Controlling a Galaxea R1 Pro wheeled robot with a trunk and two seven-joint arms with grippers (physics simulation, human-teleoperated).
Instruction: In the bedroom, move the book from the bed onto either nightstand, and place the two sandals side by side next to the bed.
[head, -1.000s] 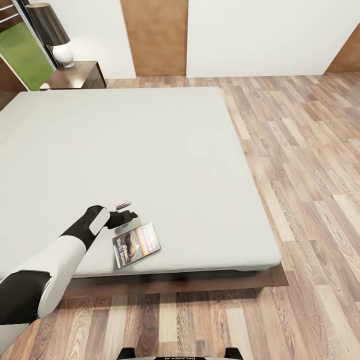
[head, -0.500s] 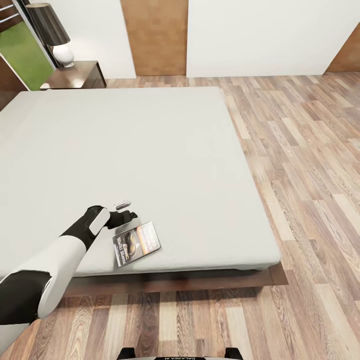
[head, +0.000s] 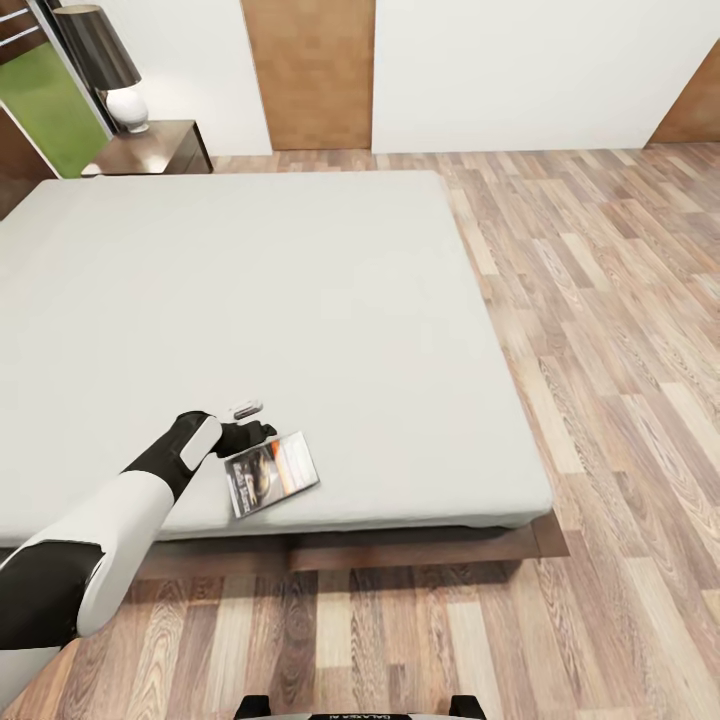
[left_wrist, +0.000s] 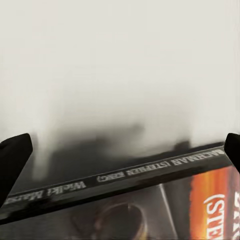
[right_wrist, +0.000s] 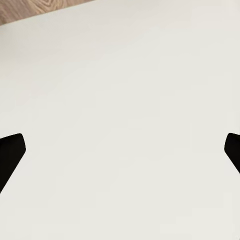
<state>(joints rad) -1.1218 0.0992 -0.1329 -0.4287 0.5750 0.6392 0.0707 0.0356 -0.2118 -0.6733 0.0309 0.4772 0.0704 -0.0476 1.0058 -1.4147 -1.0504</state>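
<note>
The book (head: 271, 473) lies flat on the bed (head: 300, 290), close to its near edge. Its grey-and-dark cover with the orange band faces up. My left gripper (head: 260, 436) hovers low at the book's far edge, open. In the left wrist view the book (left_wrist: 150, 200) shows its dark spine across the gap of the left gripper (left_wrist: 124, 152), whose two fingertips stand wide apart not yet gripping it. The right gripper (right_wrist: 122, 150) is open over a plain pale surface. The nightstand (head: 150, 150) stands beyond the bed's far left corner. The sandals are out of view.
A black-shaded lamp (head: 108, 65) with a white base stands on the nightstand. Wood-plank floor (head: 600, 330) runs along the bed's right side and in front of its dark frame (head: 400, 548). Tan doors (head: 312, 70) sit in the white far wall.
The whole picture has shifted a little, so the camera moved. Against the bed, my left gripper has closed in on the book's far edge. The book still lies on the mattress.
</note>
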